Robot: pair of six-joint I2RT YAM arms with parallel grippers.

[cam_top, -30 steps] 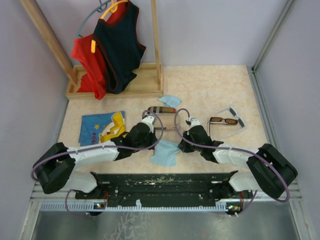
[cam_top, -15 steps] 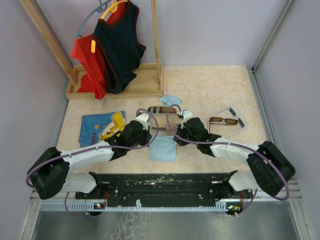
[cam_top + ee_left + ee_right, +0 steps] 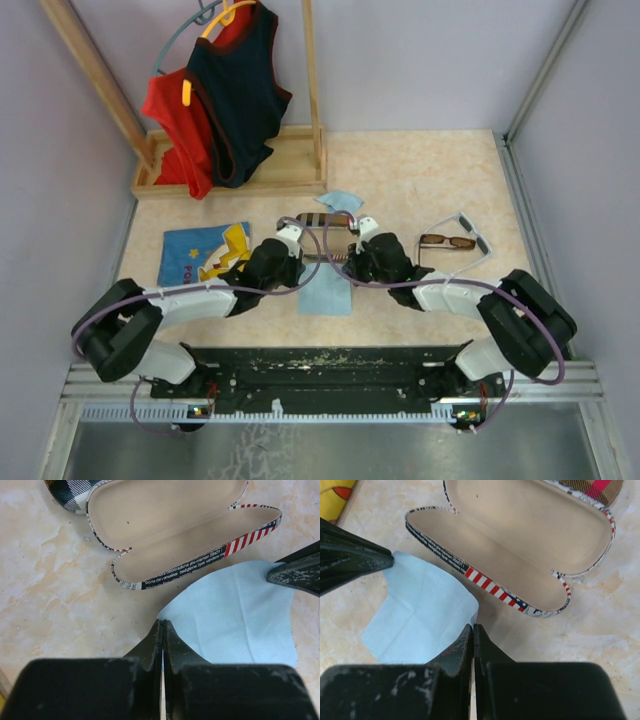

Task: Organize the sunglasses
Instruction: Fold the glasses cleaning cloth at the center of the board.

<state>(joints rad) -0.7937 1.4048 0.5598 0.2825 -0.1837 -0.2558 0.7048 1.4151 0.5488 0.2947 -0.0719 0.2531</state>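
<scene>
The left fingers (image 3: 151, 641) are pressed shut on one corner of the light-blue cloth (image 3: 235, 615), and the right fingers (image 3: 463, 642) are shut on another corner. The cloth is spread flat on the desk (image 3: 400, 170), just beside the opened flag-print case (image 3: 530, 540), which is seen to be empty. The brown sunglasses (image 3: 447, 241) and the white-grey sunglasses (image 3: 480, 240) are left together on the desk, to the right of the case.

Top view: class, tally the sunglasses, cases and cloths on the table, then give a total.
Sunglasses: 2 (brown pair, white-grey pair)
Cases: 1 (flag-print case)
Cloths: 2 (near cloth, far cloth)
Total: 5
</scene>
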